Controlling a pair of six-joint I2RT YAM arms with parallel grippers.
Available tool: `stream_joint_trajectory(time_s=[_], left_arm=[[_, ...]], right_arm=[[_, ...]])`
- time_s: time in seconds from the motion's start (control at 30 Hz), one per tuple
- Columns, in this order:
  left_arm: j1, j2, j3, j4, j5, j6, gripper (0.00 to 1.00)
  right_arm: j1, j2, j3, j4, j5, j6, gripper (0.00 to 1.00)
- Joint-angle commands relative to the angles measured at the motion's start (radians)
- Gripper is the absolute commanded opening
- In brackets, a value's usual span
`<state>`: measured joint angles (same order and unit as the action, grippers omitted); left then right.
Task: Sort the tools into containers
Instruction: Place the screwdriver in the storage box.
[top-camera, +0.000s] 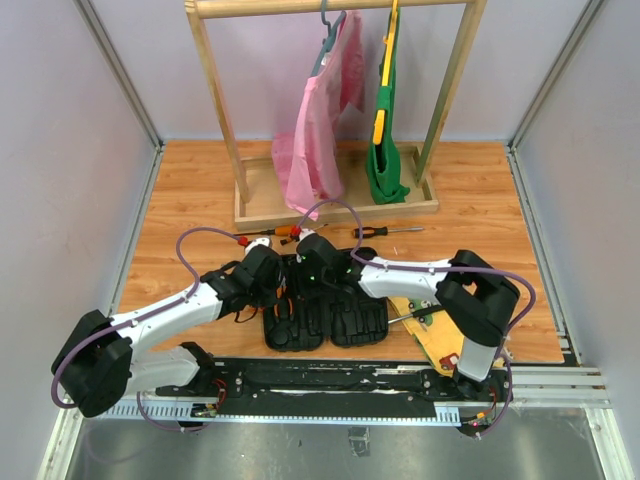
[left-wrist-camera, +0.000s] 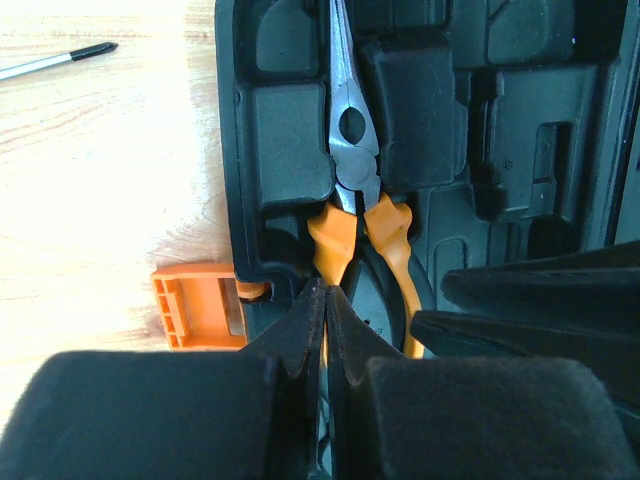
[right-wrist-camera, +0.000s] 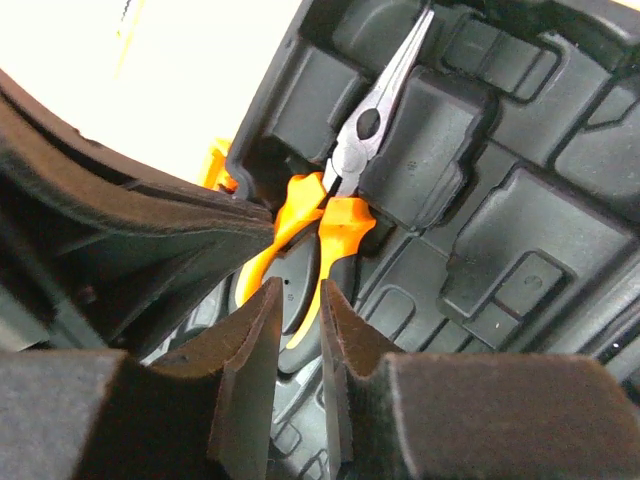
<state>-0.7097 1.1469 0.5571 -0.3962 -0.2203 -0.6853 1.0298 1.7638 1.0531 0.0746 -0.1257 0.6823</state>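
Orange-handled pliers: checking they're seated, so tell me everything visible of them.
Long-nose pliers with a grey metal nose, round pivot and two orange grips, closed. They lie in a moulded slot of the black case. The jaws of the right gripper straddle one grip; those of the left gripper, shut, sit over a grip.

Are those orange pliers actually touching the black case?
Touching. The left wrist view shows the orange pliers lying seated in a moulded slot of the black case.
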Motion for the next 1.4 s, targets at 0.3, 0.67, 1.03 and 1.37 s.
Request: stream_joint_trajectory(time_s=[0.3,0.67,1.03,1.37], left_arm=[[-0.01,0.005,-0.013,-0.02,0.004,-0.004,0.04],[-0.01,0.009,-0.013,-0.015,0.009,-0.003,0.04],[-0.011,0.024,0.001,-0.009,0.022,-0.002,0.01],[-0.02,0.013,0.001,0.002,0.036,-0.001,0.0]], right_arm=[[0.007,0.068,0.058,-0.127,0.045,-0.013,0.21],[0.016,0.134,0.1,-0.157,0.001,-0.012,0.2],[0.028,0.153,0.101,-0.279,0.042,-0.01,0.0],[0.045,0.186,0.141,-0.352,0.088,-0.01,0.0]])
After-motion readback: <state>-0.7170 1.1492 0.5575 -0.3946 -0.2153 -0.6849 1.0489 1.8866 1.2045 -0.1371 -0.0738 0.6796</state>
